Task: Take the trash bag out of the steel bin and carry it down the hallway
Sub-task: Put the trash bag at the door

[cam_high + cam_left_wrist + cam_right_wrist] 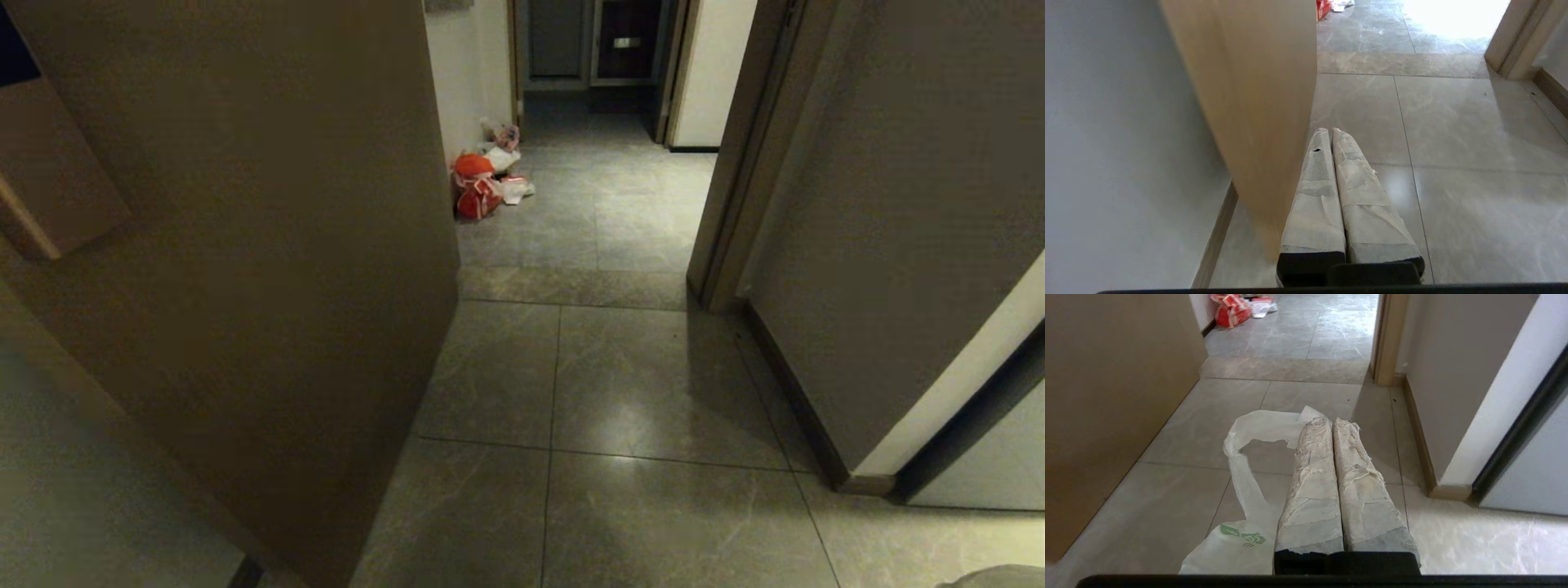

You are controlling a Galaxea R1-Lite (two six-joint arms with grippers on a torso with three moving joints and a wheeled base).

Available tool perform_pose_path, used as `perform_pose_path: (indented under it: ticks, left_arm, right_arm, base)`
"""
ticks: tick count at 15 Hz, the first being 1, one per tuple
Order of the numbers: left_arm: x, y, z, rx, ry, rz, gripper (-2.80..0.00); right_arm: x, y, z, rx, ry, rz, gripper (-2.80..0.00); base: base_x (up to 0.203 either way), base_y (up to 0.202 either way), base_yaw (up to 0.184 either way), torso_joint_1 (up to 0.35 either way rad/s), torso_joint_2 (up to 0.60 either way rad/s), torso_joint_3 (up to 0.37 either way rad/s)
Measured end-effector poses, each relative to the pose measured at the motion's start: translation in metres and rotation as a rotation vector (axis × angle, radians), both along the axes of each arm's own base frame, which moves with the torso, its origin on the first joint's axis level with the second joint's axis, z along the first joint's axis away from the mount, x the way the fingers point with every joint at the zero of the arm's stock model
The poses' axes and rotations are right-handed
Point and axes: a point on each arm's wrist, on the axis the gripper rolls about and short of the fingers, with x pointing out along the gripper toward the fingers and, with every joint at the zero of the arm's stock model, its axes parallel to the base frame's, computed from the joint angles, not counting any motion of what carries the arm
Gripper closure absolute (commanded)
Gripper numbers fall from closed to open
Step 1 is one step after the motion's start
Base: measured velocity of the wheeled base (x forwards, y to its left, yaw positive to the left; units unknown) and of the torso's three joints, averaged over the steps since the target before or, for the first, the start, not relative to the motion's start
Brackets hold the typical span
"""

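The hallway (620, 384) of grey marbled tiles runs ahead past a tan door (245, 269). Beyond the door's far edge lies an orange-red bag (476, 189). The trash bag (1241, 465) hangs pinched in the right gripper (1329, 421), near the door. The left gripper (1329, 131), beside the door, is closed and empty.

White trash bag (1237, 473), handle pinched, dangling
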Motion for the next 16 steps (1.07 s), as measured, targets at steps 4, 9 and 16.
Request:
perform_pose_path:
  ticks: [4, 9, 16]
  left_arm:
    - [0.0, 0.0, 0.0, 0.002, 0.0, 0.0, 0.0]
    - [-0.0001, 0.0, 0.0002, 0.004, -0.001, 0.0, 0.0]
    - [0.0, 0.0, 0.0, 0.003, 0.0, -0.001, 0.0]
  right_arm:
    - [0.0, 0.0, 0.0, 0.0, 0.0, 0.0, 0.0]
    - [0.0, 0.0, 0.0, 0.0, 0.0, 0.001, 0.0]
    - [0.0, 0.0, 0.0, 0.001, 0.0, 0.001, 0.0]
  base:
    - [0.194, 0.0, 0.001, 0.002, 0.0, 0.002]
    - [0.066, 0.0, 0.0, 0.001, 0.0, 0.002]
    - [0.0, 0.0, 0.0, 0.0, 0.0, 0.0]
